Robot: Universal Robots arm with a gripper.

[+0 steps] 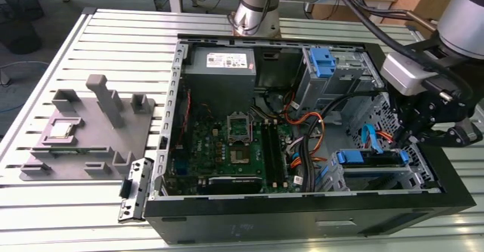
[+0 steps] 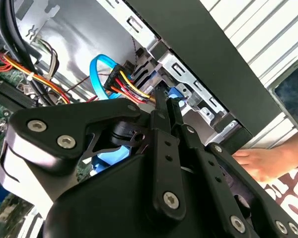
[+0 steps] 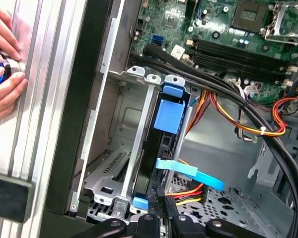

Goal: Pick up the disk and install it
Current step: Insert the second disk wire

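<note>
- The gripper [image 2: 165,101] hangs over the open computer case [image 1: 302,218], at the drive cage [image 3: 120,163] by the case's wall on the exterior view's right.
- Its fingers [image 2: 161,106] stand close together, almost touching at the tips, with something between them; the tips sit right at the cable plugs at the disk's end.
- The disk [image 3: 161,148] sits on edge in the drive cage, its blue carrier frame [image 3: 169,111] showing at the top.
- A blue flat cable [image 3: 188,172] and a bundle of red, yellow and orange wires [image 2: 129,87] meet at the disk's end.
- A person's hand [image 3: 2,74] rests on the slatted table [image 1: 113,42] outside the case.
</note>
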